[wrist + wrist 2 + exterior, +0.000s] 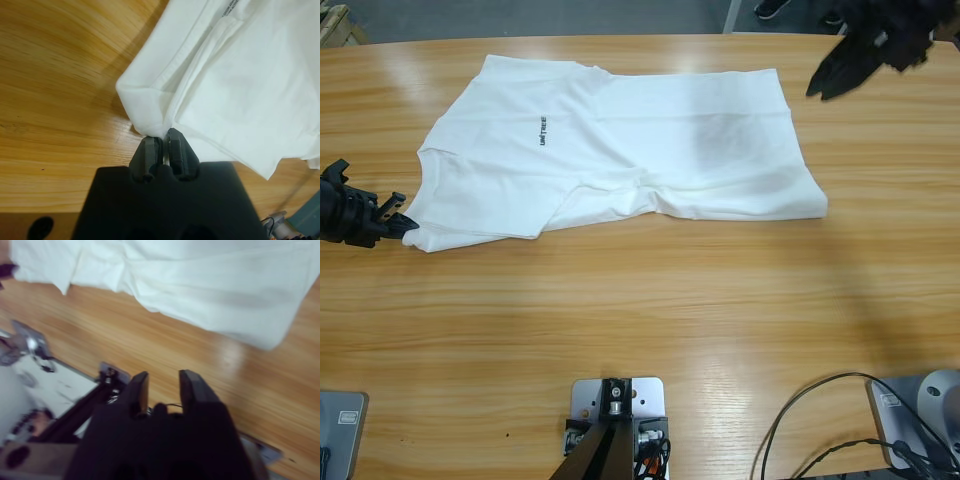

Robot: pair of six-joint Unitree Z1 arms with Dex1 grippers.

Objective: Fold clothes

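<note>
Since the T-shirt [620, 140] lies partly folded across the far half of the tabletop [640, 320], chest lettering [545, 131] up, one side turned over and puckered near the middle of its near edge, the step in hand looks like carrying the corner nearest the left gripper [402, 226] over the body of the shirt. In the left wrist view that gripper's fingers [148, 152] are pressed together on a thin fold of white cloth at the shirt's corner [150, 127], just where the neckline doubles back. The bite is small, so I judge it should be lifted gently and just clear of the wood, then swept toward the lettering in a flat arc; a fast pull could slip the cloth out or drag the whole shirt along. Laying the corner down before letting go would keep the crease straight.

Just beyond the shirt's opposite end, the right gripper [830, 80] hangs above the tabletop with its fingers [140, 390] apart and holding nothing. It could usefully come down on the shirt's far end to pin it while the corner travels, and smooth the pucker afterwards.
</note>
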